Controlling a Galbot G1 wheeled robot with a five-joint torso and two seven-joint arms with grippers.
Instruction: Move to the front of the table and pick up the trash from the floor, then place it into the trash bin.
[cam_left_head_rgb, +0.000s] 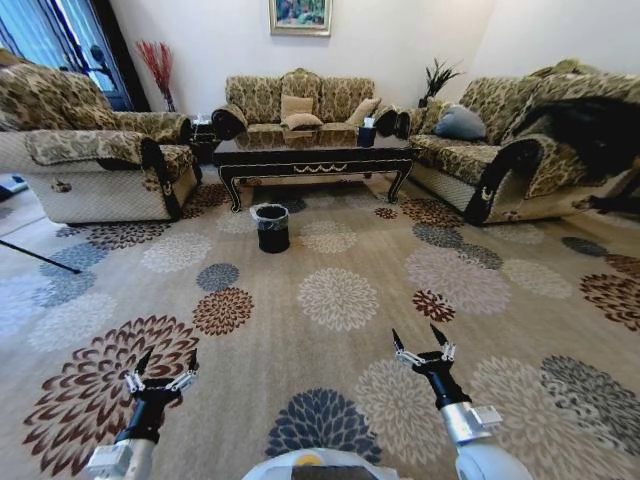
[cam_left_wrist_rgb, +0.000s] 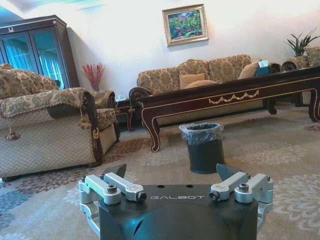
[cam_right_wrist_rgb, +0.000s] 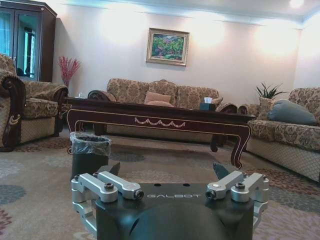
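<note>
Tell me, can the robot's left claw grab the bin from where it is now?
Probably not yet. The left claw hangs open low near the robot, while the bin stands far ahead by the table. Only bare carpet lies between them.

Open carpet (cam_left_head_rgb: 340, 300) ahead; bin (cam_left_head_rgb: 271, 227) fronts table (cam_left_head_rgb: 310, 155)

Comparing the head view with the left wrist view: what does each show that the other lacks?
Head view alone: both claws, left claw and right claw, open above the floor, and the right-hand sofa. Left wrist view alone: the top of a glass-door cabinet. Shared: the table, the trash bin in front of it, the framed painting.
</note>
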